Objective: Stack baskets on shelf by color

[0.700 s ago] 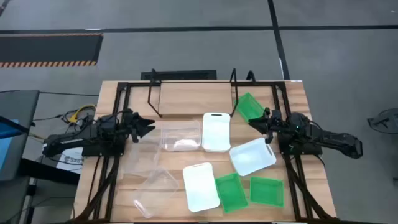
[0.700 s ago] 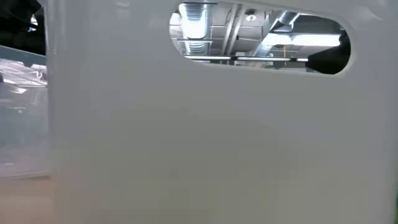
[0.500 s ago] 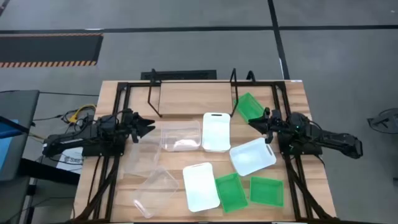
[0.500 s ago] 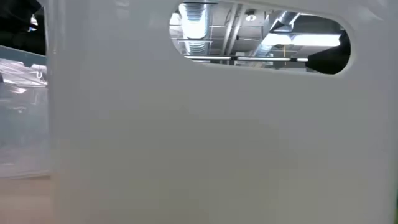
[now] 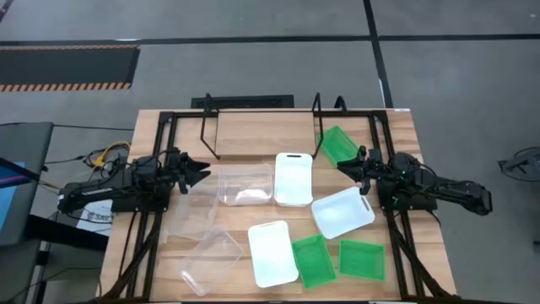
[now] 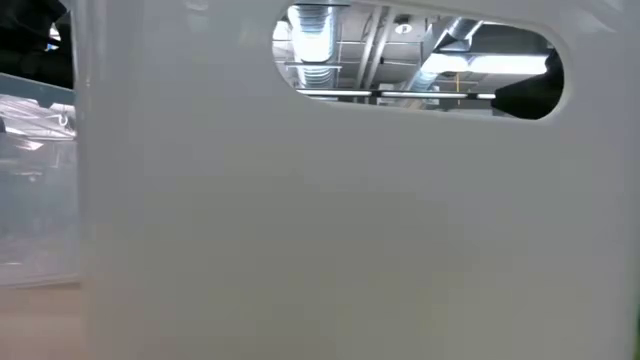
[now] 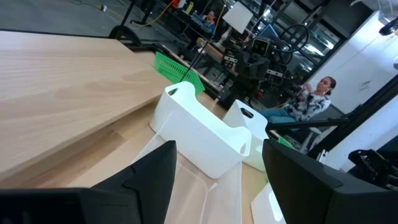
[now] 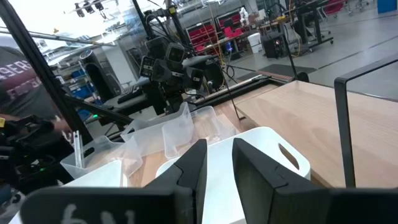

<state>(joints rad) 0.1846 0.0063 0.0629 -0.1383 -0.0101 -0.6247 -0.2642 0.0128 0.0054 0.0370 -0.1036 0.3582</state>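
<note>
1. The left gripper (image 5: 202, 173) hangs at the table's nine o'clock side, its fingers (image 7: 152, 168) spread wide with nothing between them, aimed at the clear baskets.
2. The right gripper (image 5: 344, 166) sits at the three o'clock side, its fingers (image 8: 194, 163) only a narrow gap apart, holding nothing.
3. One clear basket (image 5: 245, 187) lies just ahead of the left gripper; more clear ones (image 5: 211, 254) spread toward seven o'clock.
4. A white basket (image 5: 293, 178) sits mid-table, another (image 5: 342, 212) lies tilted just beside the right gripper, and a third (image 5: 272, 252) lies at six o'clock.
5. A green basket (image 5: 338, 144) rests at the shelf's right end, close to the right gripper; two more green ones (image 5: 361, 258) sit at five o'clock.
6. The shelf (image 5: 261, 133) stands at twelve o'clock, its board bare.
7. From table height, a white basket wall (image 6: 320, 220) fills nearly the whole view.
8. A person (image 7: 308, 102) sits in the room beyond the table.
</note>
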